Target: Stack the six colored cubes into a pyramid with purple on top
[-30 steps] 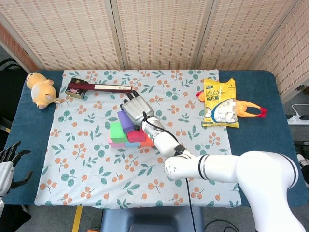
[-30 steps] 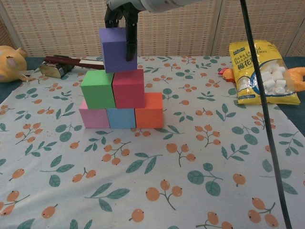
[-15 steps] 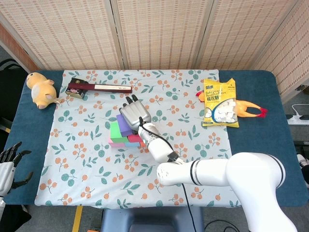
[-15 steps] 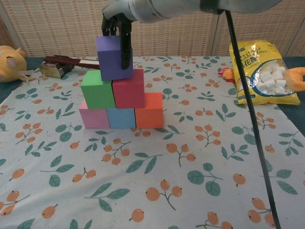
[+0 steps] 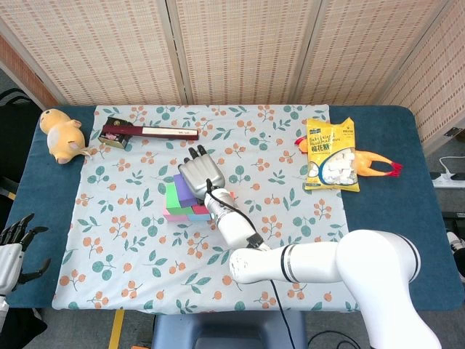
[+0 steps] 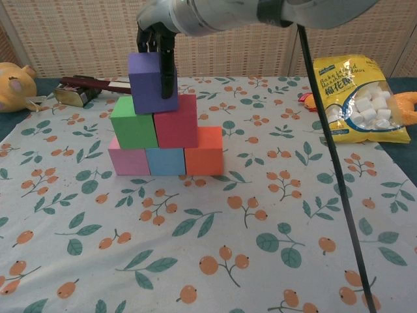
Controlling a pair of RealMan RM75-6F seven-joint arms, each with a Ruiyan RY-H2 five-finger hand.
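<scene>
My right hand (image 6: 156, 39) grips the purple cube (image 6: 152, 82) from above and holds it over the seam between the green cube (image 6: 133, 122) and the red cube (image 6: 176, 122). Whether the purple cube touches them I cannot tell. Below lie the pink cube (image 6: 128, 161), the blue cube (image 6: 165, 161) and the orange cube (image 6: 204, 150) in a row. In the head view the right hand (image 5: 198, 174) covers part of the purple cube (image 5: 181, 189) and the stack (image 5: 174, 203). My left hand (image 5: 14, 243) hangs open over the table's left edge.
A yellow plush toy (image 5: 62, 134) lies at the far left. A dark red box (image 5: 145, 132) sits behind the stack. A snack bag (image 5: 330, 155) and a rubber chicken (image 5: 374, 166) lie on the right. The floral cloth (image 5: 290, 225) covers the table.
The right hand has carried the purple cube slightly left and lower, closer to the green and red cubes. The left hand has stayed put.
</scene>
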